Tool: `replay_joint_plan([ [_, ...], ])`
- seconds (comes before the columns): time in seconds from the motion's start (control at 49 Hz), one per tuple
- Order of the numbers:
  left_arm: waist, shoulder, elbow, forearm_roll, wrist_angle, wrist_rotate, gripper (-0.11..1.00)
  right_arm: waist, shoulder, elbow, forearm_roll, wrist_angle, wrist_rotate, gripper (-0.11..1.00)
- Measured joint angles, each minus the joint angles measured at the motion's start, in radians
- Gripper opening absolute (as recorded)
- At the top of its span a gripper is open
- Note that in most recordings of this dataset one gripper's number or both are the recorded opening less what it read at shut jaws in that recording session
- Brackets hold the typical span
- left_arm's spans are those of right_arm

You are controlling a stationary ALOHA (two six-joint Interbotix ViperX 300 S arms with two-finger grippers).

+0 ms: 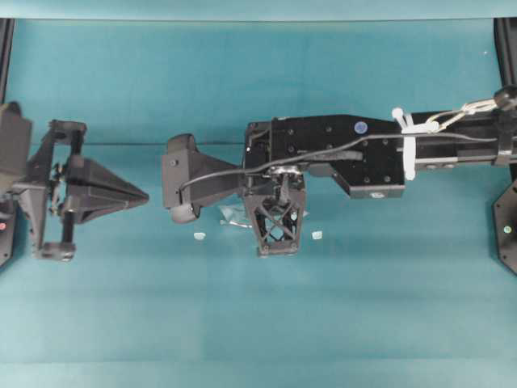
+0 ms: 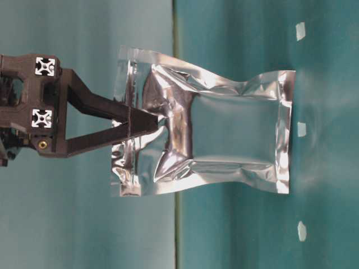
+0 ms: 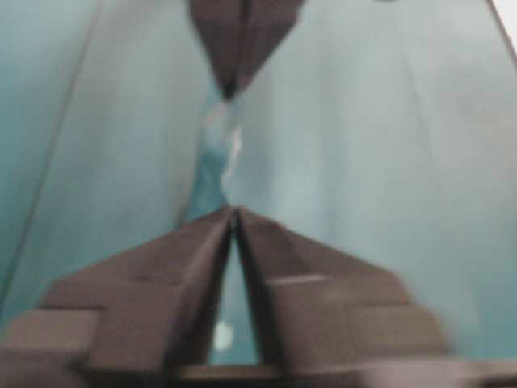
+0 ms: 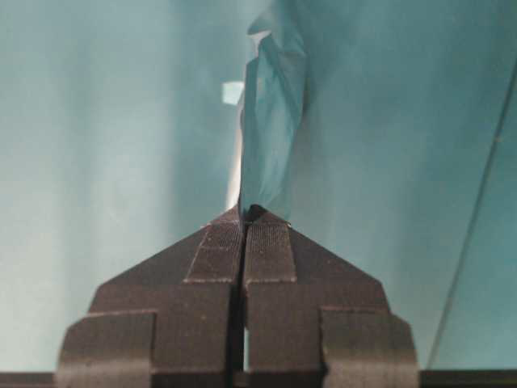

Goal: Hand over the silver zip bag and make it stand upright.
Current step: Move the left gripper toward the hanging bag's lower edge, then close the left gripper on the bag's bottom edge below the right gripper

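I've got the teal table [image 1: 258, 323] under both arms, and my right arm [image 1: 388, 149] stretched across its middle. The right gripper [image 4: 244, 212] has its fingers pressed together on the top sealed edge of the silver zip bag [image 2: 224, 137]; the table-level view, which lies on its side, shows the pinch on that strip and the pouch hanging straight from it, its bottom seam at or just above the surface, though I can't tell whether it actually touches. My left gripper [image 1: 137, 196] sits well off to the left in the overhead view, apart from the bag and holding nothing; its wrist view is blurred, the tips look nearly together, and I can't say how wide they stand. So I judge the handover done, with the bag in the right gripper alone. What's left is settling the base flat and letting go without it toppling. Three small white scraps [image 1: 199, 235] lie near the bag.
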Motion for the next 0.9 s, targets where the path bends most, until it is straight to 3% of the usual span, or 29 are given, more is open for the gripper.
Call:
replay_joint_plan([
  [0.143, -0.005, 0.074, 0.02, 0.002, -0.014, -0.012, 0.84, 0.003, 0.0, 0.0, 0.0, -0.008, 0.0, -0.03],
  [0.224, -0.006, 0.132, 0.026, 0.0, -0.037, -0.014, 0.96, 0.005, 0.0, 0.002, 0.0, -0.009, 0.0, -0.03],
  [0.327, -0.006, 0.204, 0.031, 0.0, -0.092, -0.014, 0.93, 0.005, 0.0, 0.003, 0.0, -0.009, 0.0, -0.03],
  [0.694, 0.005, 0.515, 0.037, 0.002, -0.492, -0.014, 0.94, 0.005, -0.009, 0.041, -0.002, -0.046, 0.0, -0.03],
  [0.898, 0.015, 0.673, 0.015, 0.0, -0.65, -0.014, 0.94, 0.005, -0.02, 0.066, 0.0, -0.061, 0.002, -0.03],
])
